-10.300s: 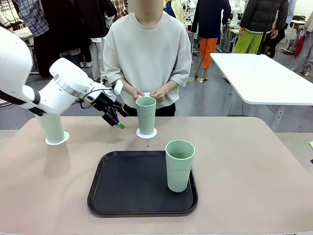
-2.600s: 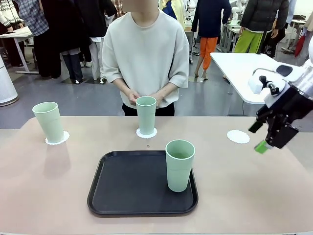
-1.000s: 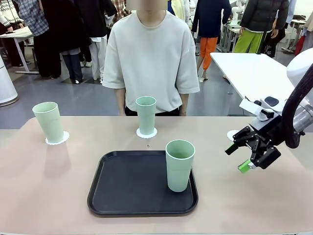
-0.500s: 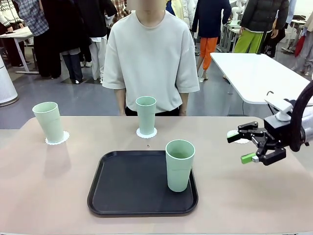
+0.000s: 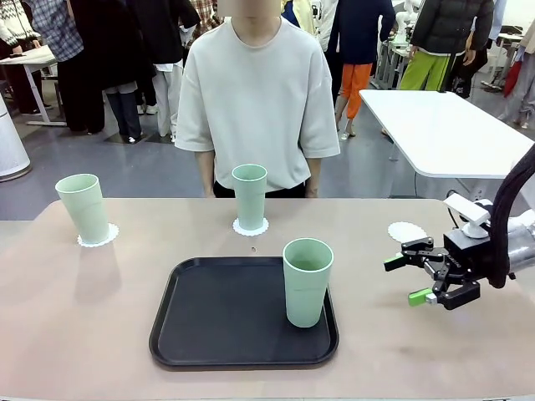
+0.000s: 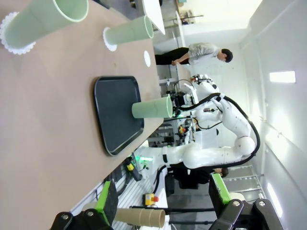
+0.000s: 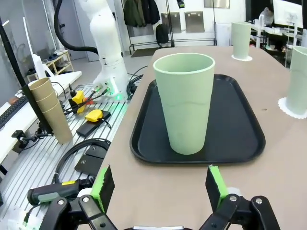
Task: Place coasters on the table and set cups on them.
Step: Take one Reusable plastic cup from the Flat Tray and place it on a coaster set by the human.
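Observation:
One mint-green cup (image 5: 307, 282) stands on the black tray (image 5: 217, 330). My right gripper (image 5: 405, 280) hovers low over the table (image 5: 468, 351) to the right of that cup, open and empty, fingers pointing at it. The right wrist view has the cup (image 7: 184, 103) straight ahead between the open fingertips of the right gripper (image 7: 158, 184). Two other cups, the left cup (image 5: 84, 207) and the far cup (image 5: 250, 196), each stand on a coaster (image 5: 99, 236). A bare coaster (image 5: 406, 231) lies behind my right gripper. My left gripper (image 6: 163, 196) is open, off the table's side.
A person in a pale shirt (image 5: 255, 100) stands at the far edge, arms down. A white table (image 5: 451, 134) is at the back right. Paper cups (image 7: 50, 115) and cables lie beside the table on the robot's side.
My right gripper has dropped lower and swung in from the bare coaster toward the cup on the tray. The cups, coasters and the person have stayed put.

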`<state>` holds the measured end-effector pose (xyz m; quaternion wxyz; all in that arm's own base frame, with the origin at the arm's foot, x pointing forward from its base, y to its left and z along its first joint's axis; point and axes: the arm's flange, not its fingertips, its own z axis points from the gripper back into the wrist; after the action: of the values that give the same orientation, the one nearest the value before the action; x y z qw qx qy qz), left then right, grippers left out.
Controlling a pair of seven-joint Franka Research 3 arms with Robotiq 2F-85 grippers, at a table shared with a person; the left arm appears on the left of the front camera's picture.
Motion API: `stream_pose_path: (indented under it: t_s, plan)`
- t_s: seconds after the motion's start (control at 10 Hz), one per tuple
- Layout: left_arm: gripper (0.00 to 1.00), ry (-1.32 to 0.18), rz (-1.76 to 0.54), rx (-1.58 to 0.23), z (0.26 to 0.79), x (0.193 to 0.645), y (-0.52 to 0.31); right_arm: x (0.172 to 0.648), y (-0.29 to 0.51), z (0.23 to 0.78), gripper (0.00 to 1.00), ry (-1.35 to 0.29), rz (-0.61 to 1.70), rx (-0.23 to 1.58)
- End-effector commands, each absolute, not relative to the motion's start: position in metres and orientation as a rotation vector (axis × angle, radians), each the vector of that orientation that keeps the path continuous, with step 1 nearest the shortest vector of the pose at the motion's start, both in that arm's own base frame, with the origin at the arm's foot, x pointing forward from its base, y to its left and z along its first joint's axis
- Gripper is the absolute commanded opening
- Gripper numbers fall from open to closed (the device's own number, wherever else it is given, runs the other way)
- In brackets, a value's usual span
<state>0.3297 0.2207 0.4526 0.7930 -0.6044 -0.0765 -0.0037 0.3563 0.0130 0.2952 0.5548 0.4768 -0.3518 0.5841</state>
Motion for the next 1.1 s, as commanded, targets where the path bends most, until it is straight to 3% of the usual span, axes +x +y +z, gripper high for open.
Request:
stream_pose_path:
  t_s: [0.0, 1.0]
  plan:
    - [1.0, -0.172, -0.011, -1.308, 0.455, 0.328, 0.221, 0.347, 0.029, 0.282, 1.0, -0.918, 1.371, 1.115]
    - [1.0, -0.172, -0.011, -1.308, 0.455, 0.328, 0.221, 0.363, 0.08, 0.262, 1.0, -0.897, 1.391, 1.137]
